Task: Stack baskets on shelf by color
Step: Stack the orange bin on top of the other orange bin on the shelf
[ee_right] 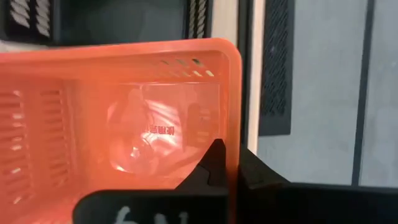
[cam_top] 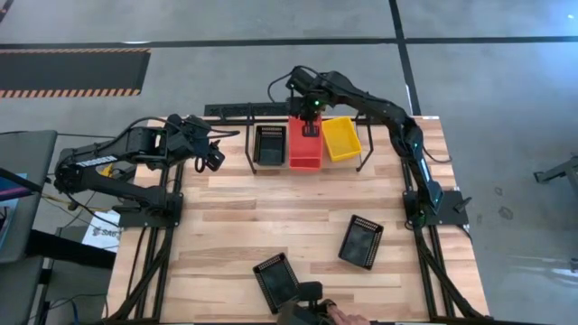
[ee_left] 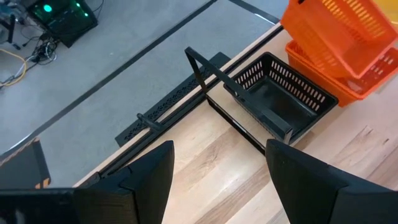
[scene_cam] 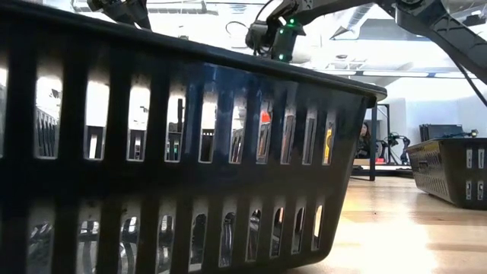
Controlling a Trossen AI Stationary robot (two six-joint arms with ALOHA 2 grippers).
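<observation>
The shelf [cam_top: 247, 149] stands at the table's far edge. In it sit a black basket [cam_top: 269, 144] on the left, red-orange baskets [cam_top: 305, 155] in the middle and a yellow basket [cam_top: 341, 138] on the right. My right gripper [cam_top: 312, 119] is over the red-orange stack, shut on the top red-orange basket [ee_left: 339, 28], which sits tilted above the one below [ee_left: 351, 84]. Two more black baskets [cam_top: 361, 242] [cam_top: 276, 280] lie on the near half of the table. My left gripper [cam_top: 214, 158] hangs open left of the shelf and touches nothing. My right gripper [ee_right: 230, 155] pinches the far end wall [ee_right: 229, 112] of the top red-orange basket, near the middle of that wall, with one finger inside the basket and one outside. The fingers come from above, pointing down. The basket hangs tilted over the red-orange basket beneath it.
A person's hand [cam_top: 336, 312] shows at the table's near edge beside the nearer black basket. That basket [scene_cam: 175, 152] fills most of the low view. A black slotted strip [cam_top: 244, 110] lies along the table's far edge behind the shelf. Bare wood lies between the shelf and the near baskets.
</observation>
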